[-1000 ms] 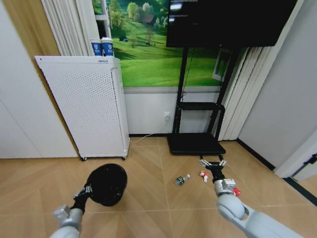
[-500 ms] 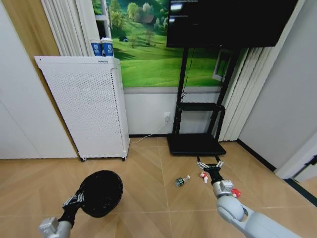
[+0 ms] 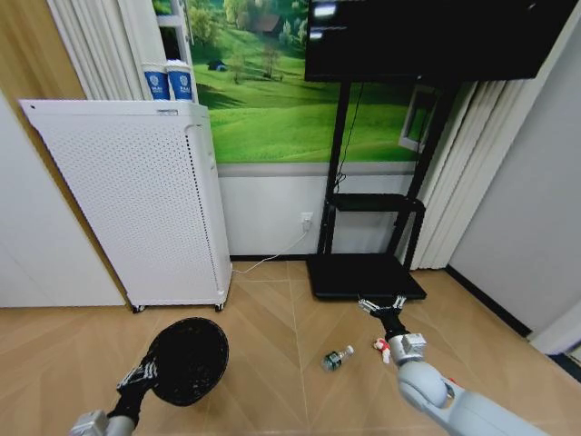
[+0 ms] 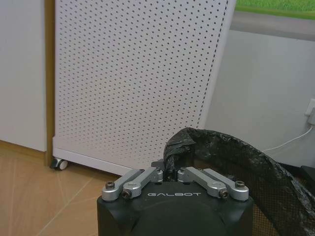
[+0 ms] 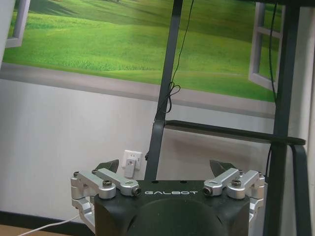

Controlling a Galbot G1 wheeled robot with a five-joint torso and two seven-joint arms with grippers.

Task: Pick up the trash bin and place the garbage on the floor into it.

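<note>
The trash bin (image 3: pixel 188 360) is black, round and mesh-walled, lined with a crinkled black bag. It is held tilted above the floor (image 3: pixel 272 318), mouth facing the head camera. The left gripper (image 3: pixel 143 374) is clamped on the rim; in the left wrist view its fingers (image 4: pixel 147 175) pinch the bag edge of the bin (image 4: pixel 231 157).

The garbage, a clear green-labelled bottle (image 3: pixel 337 358) and a red-and-white wrapper (image 3: pixel 380 345), lies on open herringbone parquet, well apart from the bin.

The right gripper (image 3: pixel 382 305) hovers just beyond the wrapper, spread wide and holding nothing; its fingertips (image 5: pixel 107 165) stand far apart.

A white perforated cabinet (image 3: pixel 136 200) on castors stands behind the bin. A black TV stand (image 3: pixel 363 272) borders the garbage area.
</note>
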